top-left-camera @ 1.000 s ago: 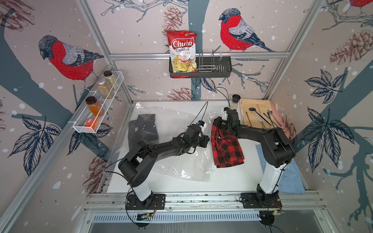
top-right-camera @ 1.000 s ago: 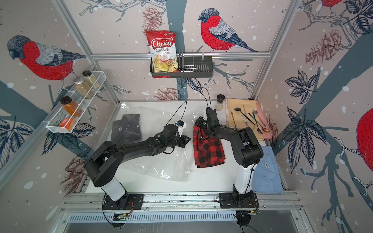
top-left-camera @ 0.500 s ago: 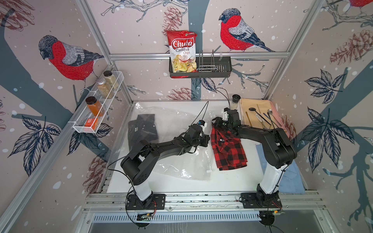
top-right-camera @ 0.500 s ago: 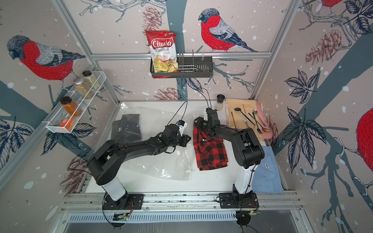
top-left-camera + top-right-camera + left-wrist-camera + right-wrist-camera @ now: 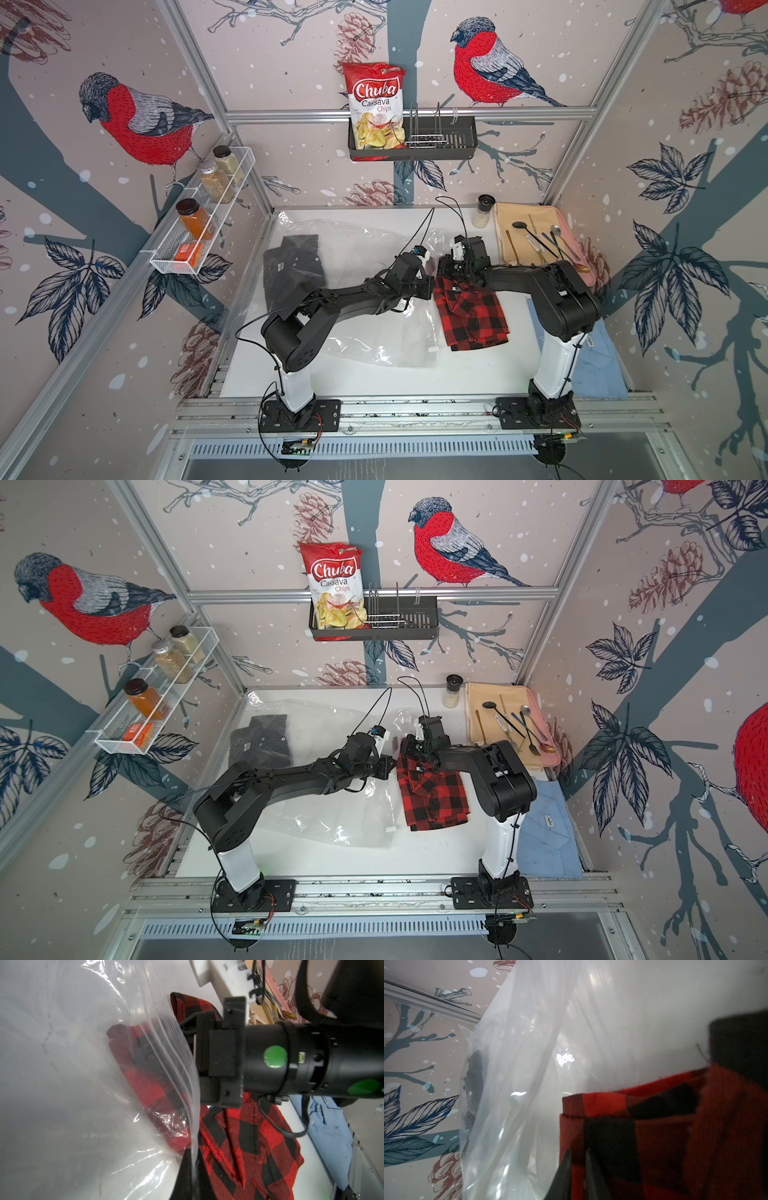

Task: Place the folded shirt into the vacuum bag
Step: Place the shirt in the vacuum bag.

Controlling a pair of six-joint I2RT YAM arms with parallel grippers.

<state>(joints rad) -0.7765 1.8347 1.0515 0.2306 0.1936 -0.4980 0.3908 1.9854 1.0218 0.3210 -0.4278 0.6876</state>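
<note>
Presently the plaid shirt lies mostly on the white surface, just beside the vacuum bag. Only its far end sits inside the bag's mouth, showing red through the plastic in the left wrist view. The shirt is loosely folded and rumpled. We note the left gripper clenched on the bag's zip edge and the right gripper pinching shirt cloth. A black garment shows at the bag's other end; whether it is inside or underneath, we cannot tell.
</note>
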